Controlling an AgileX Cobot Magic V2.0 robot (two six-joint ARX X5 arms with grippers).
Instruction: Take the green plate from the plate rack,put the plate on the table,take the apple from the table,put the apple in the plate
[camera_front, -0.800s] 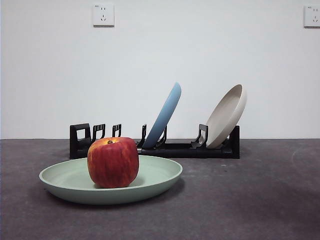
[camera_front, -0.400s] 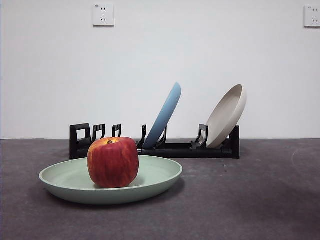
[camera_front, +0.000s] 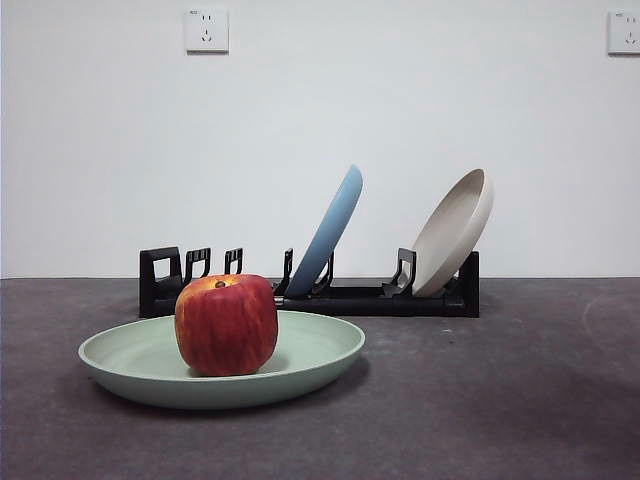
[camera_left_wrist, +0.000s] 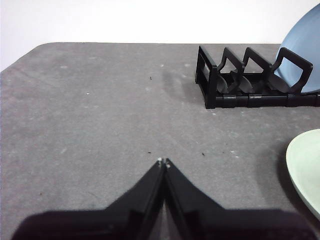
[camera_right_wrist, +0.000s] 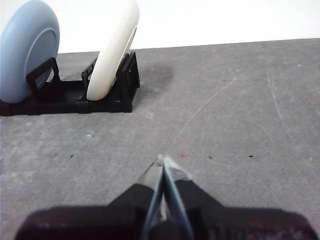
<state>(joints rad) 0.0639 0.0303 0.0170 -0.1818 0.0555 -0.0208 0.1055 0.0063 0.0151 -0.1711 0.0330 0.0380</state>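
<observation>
Both the left gripper (camera_left_wrist: 163, 162) and right gripper (camera_right_wrist: 163, 160) hover clenched over bare dark grey table (camera_front: 500, 400), away from the red apple (camera_front: 226, 324) on the pale mint-green round plate (camera_front: 310, 355).

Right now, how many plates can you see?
3. The green plate lies flat on the table with the apple in it. The blue plate and the cream plate lean in the rack behind.
</observation>
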